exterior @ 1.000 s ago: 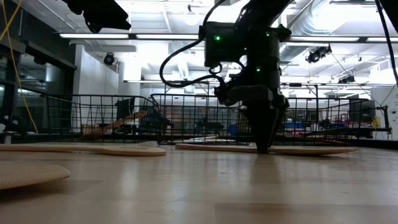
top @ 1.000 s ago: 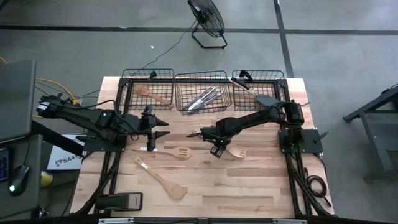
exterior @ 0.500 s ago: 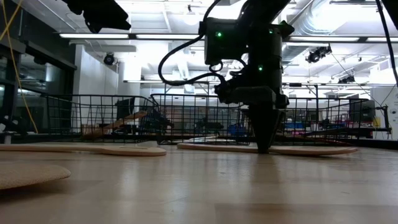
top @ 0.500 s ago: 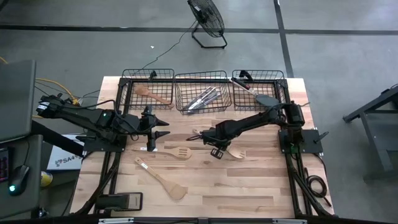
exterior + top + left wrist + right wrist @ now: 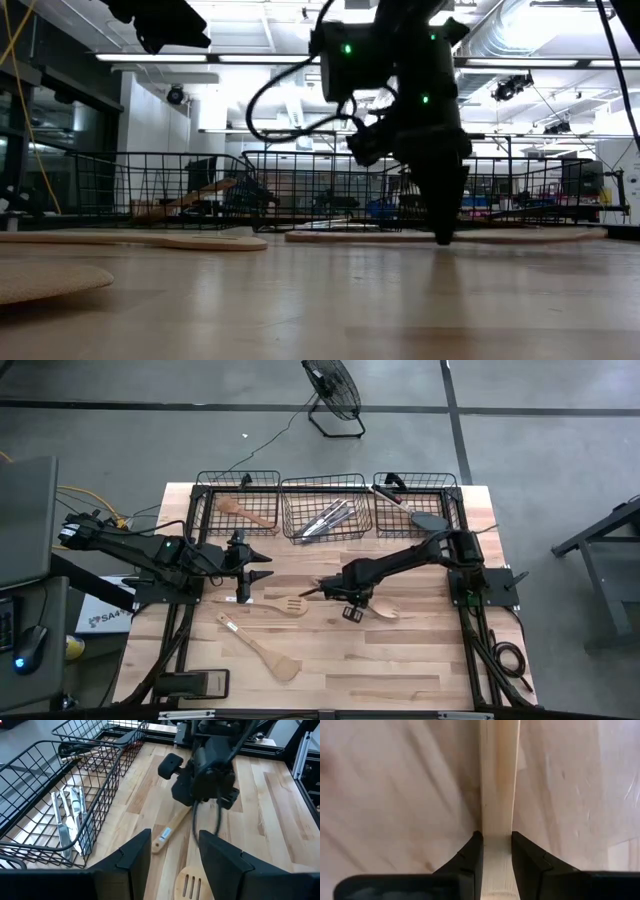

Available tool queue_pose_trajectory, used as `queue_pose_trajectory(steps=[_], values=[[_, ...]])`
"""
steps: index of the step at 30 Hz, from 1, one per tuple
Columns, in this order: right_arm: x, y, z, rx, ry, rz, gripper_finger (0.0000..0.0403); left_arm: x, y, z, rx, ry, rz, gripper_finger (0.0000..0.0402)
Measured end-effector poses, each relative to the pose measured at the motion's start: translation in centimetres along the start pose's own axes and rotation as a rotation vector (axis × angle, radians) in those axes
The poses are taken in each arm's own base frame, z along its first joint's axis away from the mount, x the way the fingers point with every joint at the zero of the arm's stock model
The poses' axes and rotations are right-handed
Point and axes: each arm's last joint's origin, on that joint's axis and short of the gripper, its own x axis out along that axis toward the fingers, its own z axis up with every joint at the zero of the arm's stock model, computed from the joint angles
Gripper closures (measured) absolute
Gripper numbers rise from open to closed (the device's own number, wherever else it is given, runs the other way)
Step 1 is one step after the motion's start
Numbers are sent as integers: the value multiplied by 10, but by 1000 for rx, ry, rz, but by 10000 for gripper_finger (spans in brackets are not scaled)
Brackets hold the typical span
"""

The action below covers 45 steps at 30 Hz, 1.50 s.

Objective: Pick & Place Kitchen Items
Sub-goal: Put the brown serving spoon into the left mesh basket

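Grasp step: right gripper [image 5: 496, 851] at frame centre of high view, fingers clamped on wooden spoon [image 5: 497, 795] handle, spoon flat on worktop [image 5: 420, 660]. Next: lift, carry to basket [image 5: 224, 510] at top. Left gripper [image 5: 175, 851] waits left of centre, fingers apart, empty.

Right gripper [image 5: 338, 596] closed (shifting nearer) on spoon [image 5: 383, 607].

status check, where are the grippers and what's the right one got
Right gripper shut on wooden spoon handle, mid-table. Left gripper open, hovering left of centre. Nothing blocking.
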Motion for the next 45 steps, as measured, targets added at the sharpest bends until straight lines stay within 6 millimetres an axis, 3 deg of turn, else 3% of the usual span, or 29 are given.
queue_pose_trajectory(steps=[15, 20, 27, 34, 38, 45], values=[[-32, 4, -10, -62, 21, -79, 334, 0, 0, 0, 0, 0, 0, 238], [-65, -5, -21, -42, -72, -80, 334, 0, 0, 0, 0, -4, 9, 238], [-118, -19, -42, 22, -328, -138, 334, 1, 0, 3, 74, -37, 38, 238], [-156, -19, -55, 33, -617, -144, 334, 1, -1, 11, 154, -121, 64, 238], [-159, -16, -53, -2, -763, -114, 334, -1, -3, 21, 171, -218, 54, 238], [-136, -20, -55, -13, -965, -55, 334, 10, -2, 27, 208, -255, 24, 238]])
